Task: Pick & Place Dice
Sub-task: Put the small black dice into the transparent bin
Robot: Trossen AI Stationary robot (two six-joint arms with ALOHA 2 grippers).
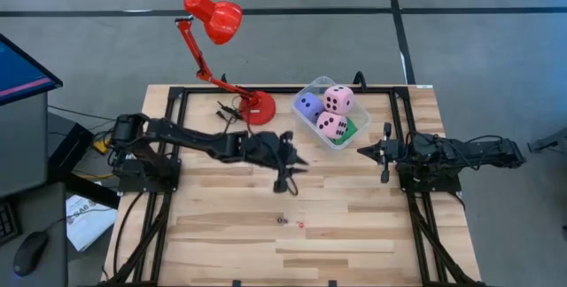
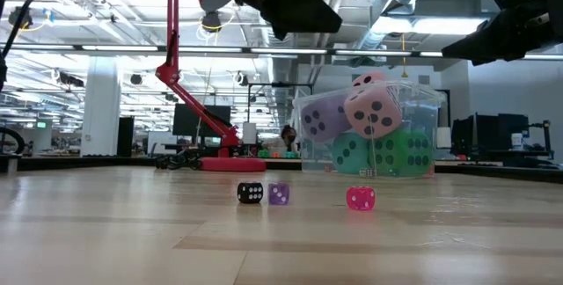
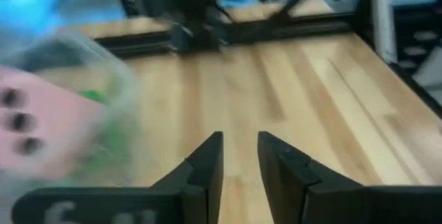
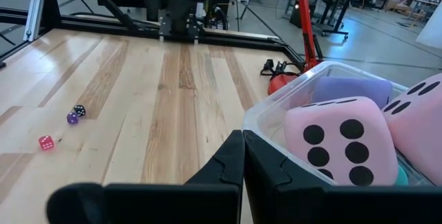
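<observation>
A clear tub (image 1: 315,87) at the table's far middle holds big soft dice: a purple-blue one (image 1: 307,105), two pink ones (image 1: 337,100) (image 4: 342,144) and a green one (image 2: 352,153) underneath. Three tiny dice rest on the wood nearer the front: black (image 2: 250,193), purple (image 2: 279,194) and pink (image 2: 361,199). My left gripper (image 3: 239,144) hovers left of the tub, above the table, narrowly open with nothing between its fingers. My right gripper (image 4: 243,141) is shut and empty, just off the tub's near right corner.
A red desk lamp (image 1: 217,21) stands with its base (image 1: 257,107) left of the tub, cables beside it. Black frame rails (image 1: 177,136) run along the table's left, right and far sides. Bare wood (image 1: 337,234) lies around the tiny dice.
</observation>
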